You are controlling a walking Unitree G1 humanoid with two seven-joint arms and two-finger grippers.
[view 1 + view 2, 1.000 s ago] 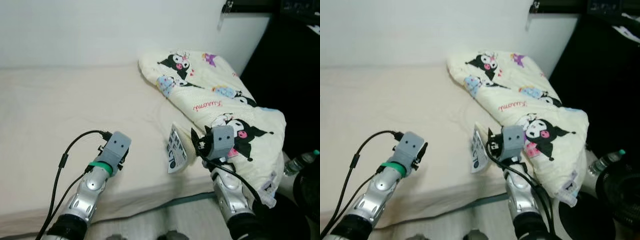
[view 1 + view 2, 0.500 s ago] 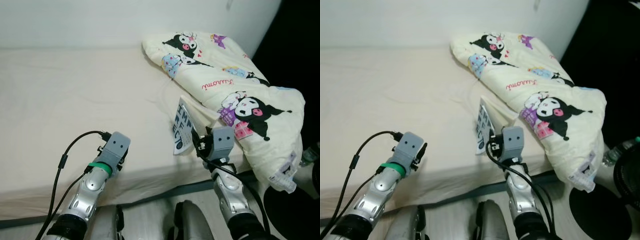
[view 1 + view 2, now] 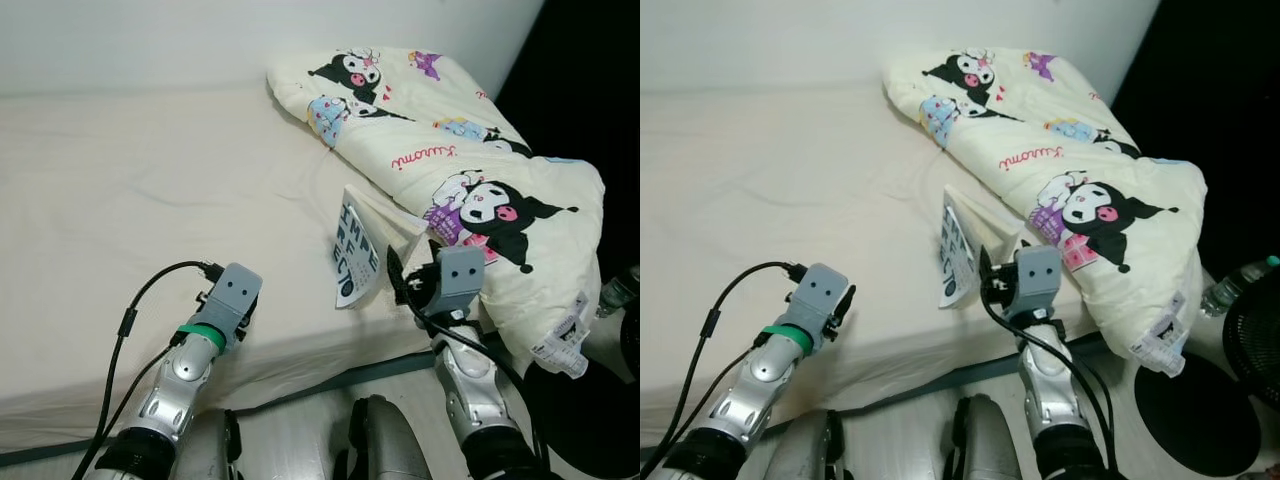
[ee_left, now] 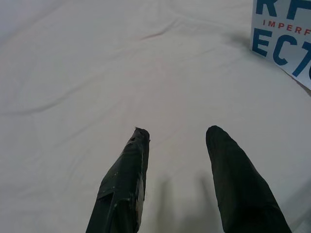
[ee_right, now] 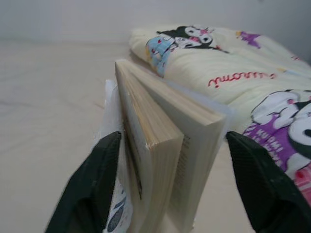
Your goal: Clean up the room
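A white paperback book (image 3: 358, 248) with blue letters on its cover stands upright over the bed's front edge. My right gripper (image 5: 170, 179) is open around the book, one black finger (image 5: 97, 184) on each side, and its pages fan slightly apart. My left gripper (image 4: 177, 133) is open and holds nothing, hovering low over the bare cream sheet (image 3: 130, 170). A cream blanket (image 3: 470, 150) printed with cartoon figures lies bunched on the right of the bed, just behind the book.
The bed's front edge (image 3: 300, 385) runs just before my arms, with my legs (image 3: 390, 440) below it. A water bottle (image 3: 1230, 285) and a black round base (image 3: 1200, 400) stand on the floor at the right. A white wall (image 3: 200, 40) backs the bed.
The camera has tilted down and swung about, so the bed edge and my legs show. The right gripper does not hold the book, which still stands on the bed. The left arm has not moved.
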